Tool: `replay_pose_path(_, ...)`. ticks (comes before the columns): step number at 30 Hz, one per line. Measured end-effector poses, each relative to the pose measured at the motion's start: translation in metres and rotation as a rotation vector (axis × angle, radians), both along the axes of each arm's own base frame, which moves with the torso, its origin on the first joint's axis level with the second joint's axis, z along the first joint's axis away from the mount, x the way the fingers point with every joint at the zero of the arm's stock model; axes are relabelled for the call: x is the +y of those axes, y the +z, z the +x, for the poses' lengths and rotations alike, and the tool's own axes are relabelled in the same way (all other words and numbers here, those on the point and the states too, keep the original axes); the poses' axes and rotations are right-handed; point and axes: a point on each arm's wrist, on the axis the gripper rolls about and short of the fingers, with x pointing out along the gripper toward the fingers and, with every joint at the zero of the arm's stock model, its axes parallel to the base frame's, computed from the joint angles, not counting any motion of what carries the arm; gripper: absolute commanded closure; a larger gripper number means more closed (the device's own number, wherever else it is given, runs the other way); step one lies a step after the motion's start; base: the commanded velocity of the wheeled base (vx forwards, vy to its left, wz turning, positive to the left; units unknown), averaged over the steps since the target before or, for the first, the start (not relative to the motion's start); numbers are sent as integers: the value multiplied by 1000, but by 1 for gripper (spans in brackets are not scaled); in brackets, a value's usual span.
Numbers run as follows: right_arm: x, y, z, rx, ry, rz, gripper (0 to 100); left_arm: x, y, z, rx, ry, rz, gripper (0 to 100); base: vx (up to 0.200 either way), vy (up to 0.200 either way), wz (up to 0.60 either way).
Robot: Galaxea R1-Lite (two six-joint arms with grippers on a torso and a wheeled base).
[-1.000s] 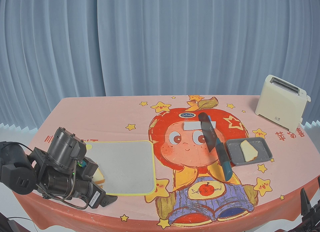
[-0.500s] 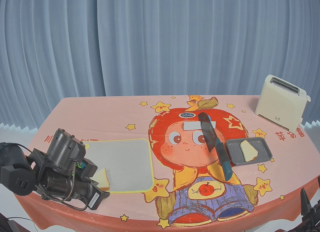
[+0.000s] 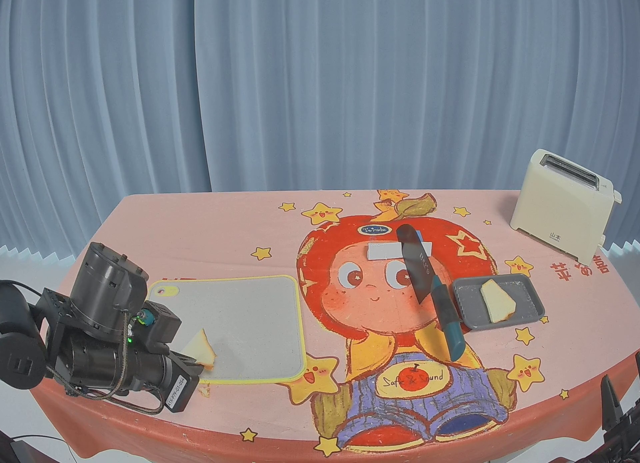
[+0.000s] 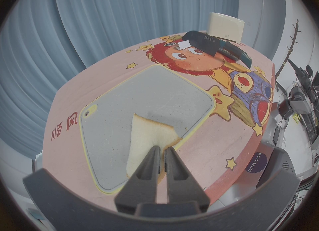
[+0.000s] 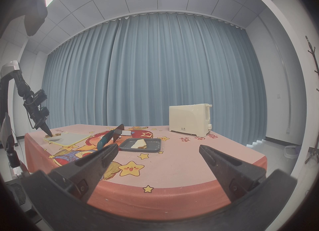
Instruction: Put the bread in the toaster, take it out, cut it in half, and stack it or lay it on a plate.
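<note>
**Left gripper clamped on a bread half at the board's near corner**

Head view: the left gripper (image 3: 194, 368) sits low at the near left edge of the tabletop (image 3: 220, 224), pinched on a corner of a triangular bread half (image 3: 201, 349). That piece is at the near left corner of the grey cutting board (image 3: 247, 321); I can't tell whether it rests on the board or hangs just above it. Well off to the right, the second bread half (image 3: 497, 301) lies in a dark rectangular plate (image 3: 467, 299). A knife (image 3: 430, 288) with a dark blade and teal handle lies just beside the plate on its left. The cream toaster (image 3: 563, 204) stands at the far right corner.

Left wrist view: the left gripper (image 4: 161, 149) has its two fingers almost together, with only the crust corner of the bread half (image 4: 148, 137) between them. The cutting board (image 4: 159, 95) spreads out beneath it. Beyond it are the knife (image 4: 216, 43) and the toaster (image 4: 226, 27).

Right wrist view: the right gripper (image 5: 158, 148) hangs off the tabletop's near edge with its fingers spread wide and nothing between them. Past it are the plate (image 5: 126, 149) with the second bread half (image 5: 139, 144), the knife (image 5: 111, 135), the toaster (image 5: 189, 119), and far off the left gripper (image 5: 45, 129) at the cutting board (image 5: 68, 138).
</note>
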Motion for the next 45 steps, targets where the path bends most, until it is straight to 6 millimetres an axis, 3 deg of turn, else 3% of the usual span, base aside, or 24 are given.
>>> replay_pose_path(9, 0, 0, 0, -1, 0, 0, 0, 6, 13, 1, -53, 40, -43, 100, 0, 0, 0)
replay_pose_path(24, 0, 0, 0, 0, 0, 0, 0, 16, 47, 10, -107, 333, -283, 100, 0, 0, 0)
replay_pose_path(37, 0, 0, 0, 0, 0, 0, 0, 26, 79, -11, -204, 405, -476, 100, 0, 0, 0)
replay_pose_path(45, 0, 0, 0, 0, 0, 0, 0, 27, 77, -14, -225, 402, -486, 100, 0, 0, 0)
